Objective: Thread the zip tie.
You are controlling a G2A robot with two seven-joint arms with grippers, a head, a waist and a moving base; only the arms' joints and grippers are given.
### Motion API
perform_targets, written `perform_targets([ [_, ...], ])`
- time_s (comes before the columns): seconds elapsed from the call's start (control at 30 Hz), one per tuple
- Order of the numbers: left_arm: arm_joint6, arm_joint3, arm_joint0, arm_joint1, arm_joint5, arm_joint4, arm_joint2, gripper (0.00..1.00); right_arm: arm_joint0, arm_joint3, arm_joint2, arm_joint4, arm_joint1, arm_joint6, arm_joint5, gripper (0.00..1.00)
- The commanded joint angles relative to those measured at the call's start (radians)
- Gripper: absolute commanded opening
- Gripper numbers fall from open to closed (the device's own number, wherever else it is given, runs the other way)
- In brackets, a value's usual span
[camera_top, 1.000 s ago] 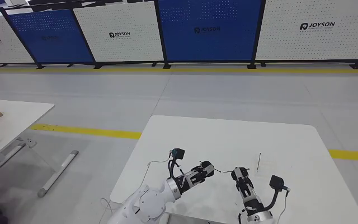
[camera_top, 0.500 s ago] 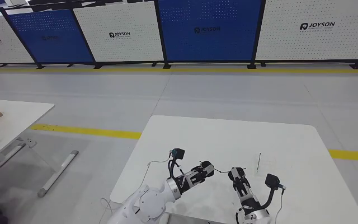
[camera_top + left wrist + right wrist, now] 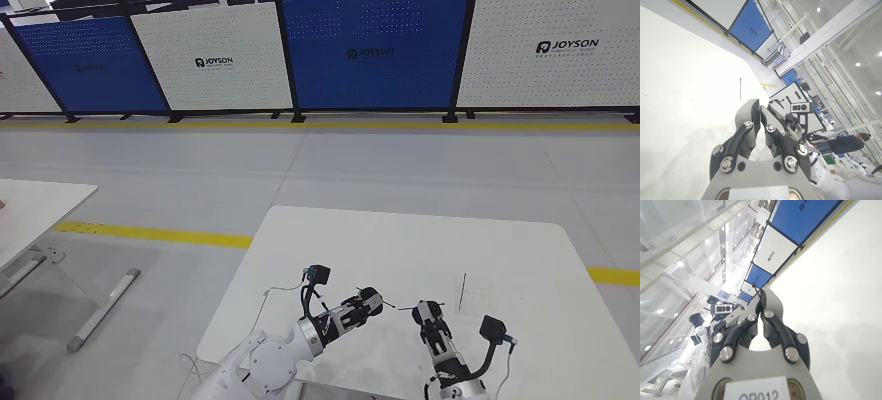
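Now the left gripper [image 3: 759, 109] is clenching down on one end of the zip tie [image 3: 397, 304]; the right gripper [image 3: 761, 295] is pinching a second zip tie, the head poking out past its tips; the two ties are pointing at each other between the two claws, over the near part of the white table [image 3: 400, 240]; a loose tie [image 3: 462, 290] is lying flat to the right, a little farther back, apart from both.

The left pincer [image 3: 760, 110] and right pincer [image 3: 761, 296] match: pale grey fingers [image 3: 745, 113], black ribbed pads [image 3: 755, 116], black linkage bars [image 3: 734, 140] pinned with shiny round screws [image 3: 748, 124]. White labels [image 3: 755, 387] sit on their grey bases; the arms [image 3: 335, 322] are white and black.
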Motion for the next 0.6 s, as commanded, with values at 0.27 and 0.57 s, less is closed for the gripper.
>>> perform_targets([
  [0.27, 0.054, -0.003, -0.001, -0.002, 0.031, 0.027, 0.006, 0.00, 0.012, 0.005, 0.006, 0.015, -0.002, 0.008, 0.005, 0.00],
  [0.57, 0.041, -0.003, -0.006, -0.002, 0.047, 0.036, 0.009, 0.00, 0.012, 0.007, 0.009, 0.019, -0.002, 0.009, 0.004, 0.00],
])
